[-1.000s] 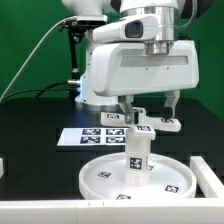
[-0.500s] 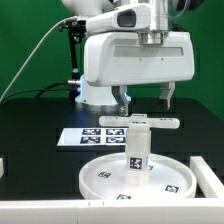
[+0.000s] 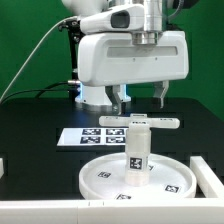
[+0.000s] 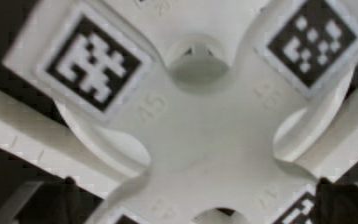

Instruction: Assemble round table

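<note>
Watching remotely, I see the gripper (image 3: 142, 99) hanging above the leg (image 3: 137, 152), fingers apart and empty; the cross-shaped foot (image 3: 140, 121) caps that leg.

Our arm (image 3: 130, 55) reaches toward the near side, wrist (image 3: 148, 18) pointing straight down; our gripper (image 3: 142, 98) hangs with both fingers (image 3: 120, 97) spread wide apart.

Arm (image 3: 105, 18) glossy white, rounded. Boxy white housing (image 3: 135, 58) upper centre of frame; silver collar (image 3: 148, 15) on top; two short dark jaws beneath.
</note>
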Controlling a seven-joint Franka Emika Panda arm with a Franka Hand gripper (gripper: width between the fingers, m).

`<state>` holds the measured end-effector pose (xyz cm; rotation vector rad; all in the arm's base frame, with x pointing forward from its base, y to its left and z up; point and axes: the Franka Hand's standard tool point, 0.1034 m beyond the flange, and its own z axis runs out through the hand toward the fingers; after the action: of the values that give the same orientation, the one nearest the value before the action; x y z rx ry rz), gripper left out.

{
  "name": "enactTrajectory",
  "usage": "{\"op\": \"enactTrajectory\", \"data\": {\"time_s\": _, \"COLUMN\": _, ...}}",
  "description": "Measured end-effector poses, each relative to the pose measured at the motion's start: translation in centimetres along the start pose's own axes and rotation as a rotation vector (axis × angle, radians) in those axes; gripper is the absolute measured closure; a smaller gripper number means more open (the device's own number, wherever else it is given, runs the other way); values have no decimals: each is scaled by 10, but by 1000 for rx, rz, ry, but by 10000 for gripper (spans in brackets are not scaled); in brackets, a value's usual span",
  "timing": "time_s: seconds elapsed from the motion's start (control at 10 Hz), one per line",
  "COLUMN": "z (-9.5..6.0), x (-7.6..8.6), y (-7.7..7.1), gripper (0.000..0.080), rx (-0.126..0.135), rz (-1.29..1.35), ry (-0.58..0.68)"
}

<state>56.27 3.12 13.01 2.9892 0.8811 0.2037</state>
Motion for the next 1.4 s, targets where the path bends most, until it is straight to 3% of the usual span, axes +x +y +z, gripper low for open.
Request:
{"op": "enactTrajectory", "data": {"time_s": 0.3, "z": 16, "x": -9, "y": -6, "gripper": 149, "rx": -8, "rz": -4, "ry": -4}}
{"op": "enactTrajectory", "data": {"time_s": 0.8, "z": 24, "x": -11, "y": -7, "gripper": 149, "rx": -5, "rz": 2, "ry": -16}}
{"op": "enactTrajectory", "data": {"time_s": 0.9, "z": 24, "x": -11, "y": -7, "gripper": 253, "rx": -5, "rz": 2, "ry": -16}}
{"op": "enactTrajectory", "data": {"time_s": 1.0, "z": 24, "x": -11, "y": -7, "gripper": 253, "rx": -5, "rz": 2, "ry": -16}}
{"op": "enactTrajectory", "data": {"time_s": 1.1, "z": 24, "x": -11, "y": -7, "gripper": 356, "rx": -4, "rz": 15, "ry": -16}}
{"op": "enactTrajectory", "data": {"time_s": 1.4, "z": 25, "x": -7, "y": -5, "gripper": 356, "rx": -10, "rz": 140, "ry": -7}}
